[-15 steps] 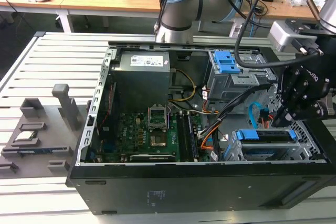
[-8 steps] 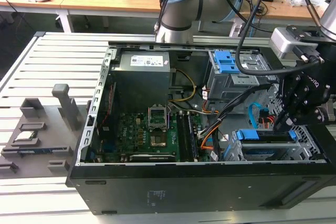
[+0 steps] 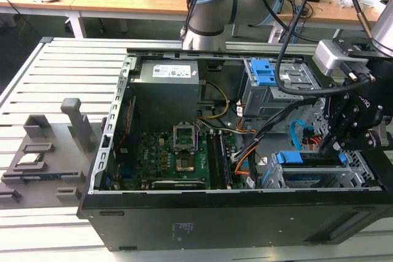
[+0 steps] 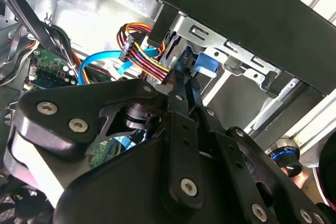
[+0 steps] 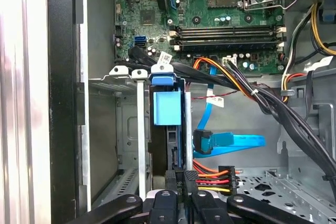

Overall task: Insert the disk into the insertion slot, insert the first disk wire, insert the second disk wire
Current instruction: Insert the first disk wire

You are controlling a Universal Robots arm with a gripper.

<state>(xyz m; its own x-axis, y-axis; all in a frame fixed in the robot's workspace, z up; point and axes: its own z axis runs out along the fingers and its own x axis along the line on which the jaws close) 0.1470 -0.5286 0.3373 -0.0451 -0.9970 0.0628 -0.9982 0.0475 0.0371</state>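
**A:** Where is the disk [image 5: 167, 107] sitting?

**B:** It is sitting edge-on inside the insertion slot [image 5: 128, 129], with its blue carrier showing at the mouth of the bay. That is in the computer case [image 3: 245, 219] on the bench [image 3: 61, 59].

**A:** And the pincer [image 5: 182, 179]?

**B:** It is hanging at the disk's cable end. Its 2 fingers are pressing close together and, as I am judging it, pinching the disk in its carrier.

**A:** How is the first disk wire likely handling?

**B:** I am expecting light, floppy strands and a small stiff plug. So the plug body is the place to hold, since tugging the strands is risking the contacts. The second disk wire [image 5: 236, 142] is looping just beside the carrier, and I cannot tell whether its plug is seated.

**A:** The arm?

**B:** It is leaning over the case from the exterior view's right, with the wrist pointing steeply down into the cage.
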